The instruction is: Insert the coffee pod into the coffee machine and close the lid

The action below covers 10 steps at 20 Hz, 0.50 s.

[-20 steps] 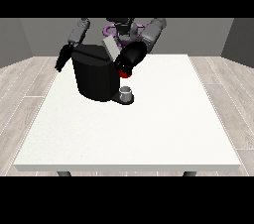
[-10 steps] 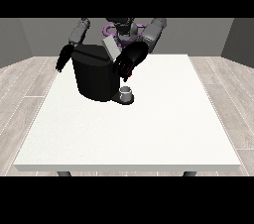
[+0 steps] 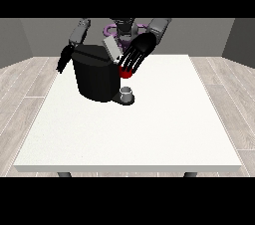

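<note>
The black coffee machine [image 3: 93, 77] stands at the table's far left, its grey lid [image 3: 111, 50] tilted up. The hand at the view's right [image 3: 137, 53] hovers over the machine's front right corner, open, with straight spread fingers pointing down towards the camera. A red thing at the machine [image 3: 125, 73] shows just below its fingertips. A small grey thing [image 3: 127, 92] sits on the machine's base below; I cannot tell whether it is the pod. The hand at the view's left [image 3: 63, 60] hangs open beside the machine's left side, holding nothing.
The white table [image 3: 149, 129] stretches wide in front of and to the right of the machine. Its front edge runs along the view's bottom. The robot's torso [image 3: 122, 27] stands behind the machine.
The hand at the view's right has lifted slightly up and to the right, and its fingers have spread. The red thing shows again below the fingertips. The other hand has barely moved.
</note>
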Each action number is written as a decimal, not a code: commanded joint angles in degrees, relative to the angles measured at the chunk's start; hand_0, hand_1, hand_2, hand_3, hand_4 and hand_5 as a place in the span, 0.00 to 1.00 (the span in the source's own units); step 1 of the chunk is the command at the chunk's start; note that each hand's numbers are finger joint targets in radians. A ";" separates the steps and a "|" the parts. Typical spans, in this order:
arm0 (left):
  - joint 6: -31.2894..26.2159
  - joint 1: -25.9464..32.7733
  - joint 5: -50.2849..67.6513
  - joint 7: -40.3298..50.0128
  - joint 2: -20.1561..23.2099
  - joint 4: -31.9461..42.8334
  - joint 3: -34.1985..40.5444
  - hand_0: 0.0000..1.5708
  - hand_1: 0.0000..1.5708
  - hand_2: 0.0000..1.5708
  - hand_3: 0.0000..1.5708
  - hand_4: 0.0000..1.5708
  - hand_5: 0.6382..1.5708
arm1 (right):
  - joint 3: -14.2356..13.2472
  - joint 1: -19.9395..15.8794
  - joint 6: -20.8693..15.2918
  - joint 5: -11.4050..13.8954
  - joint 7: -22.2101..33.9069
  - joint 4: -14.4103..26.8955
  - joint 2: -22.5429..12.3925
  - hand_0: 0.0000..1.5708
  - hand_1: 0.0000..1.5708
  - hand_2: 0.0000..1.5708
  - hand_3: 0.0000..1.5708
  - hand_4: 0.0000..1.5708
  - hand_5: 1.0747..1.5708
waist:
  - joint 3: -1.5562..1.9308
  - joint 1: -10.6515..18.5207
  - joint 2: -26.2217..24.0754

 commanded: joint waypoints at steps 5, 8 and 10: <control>-4.38 9.04 2.02 2.61 -9.51 -2.79 -2.21 0.00 0.00 0.00 0.00 0.00 1.00 | -5.10 7.24 0.81 -3.31 -3.63 8.46 -1.58 0.00 0.00 0.00 0.00 0.00 1.00 | -0.04 8.85 -12.61; -1.24 12.90 5.16 -0.08 -9.81 -3.24 1.11 0.00 0.00 0.18 0.00 0.00 1.00 | -4.04 8.57 0.29 -2.42 -2.87 7.34 -1.15 0.00 0.00 0.00 0.00 0.00 1.00 | -0.10 9.94 -13.23; -2.39 13.83 13.74 -0.64 -14.70 -3.05 7.79 0.00 0.00 0.10 0.00 0.00 1.00 | -4.43 11.43 2.03 -3.08 -4.14 7.58 -2.13 0.00 0.00 0.00 0.00 0.00 1.00 | -0.16 10.57 -16.74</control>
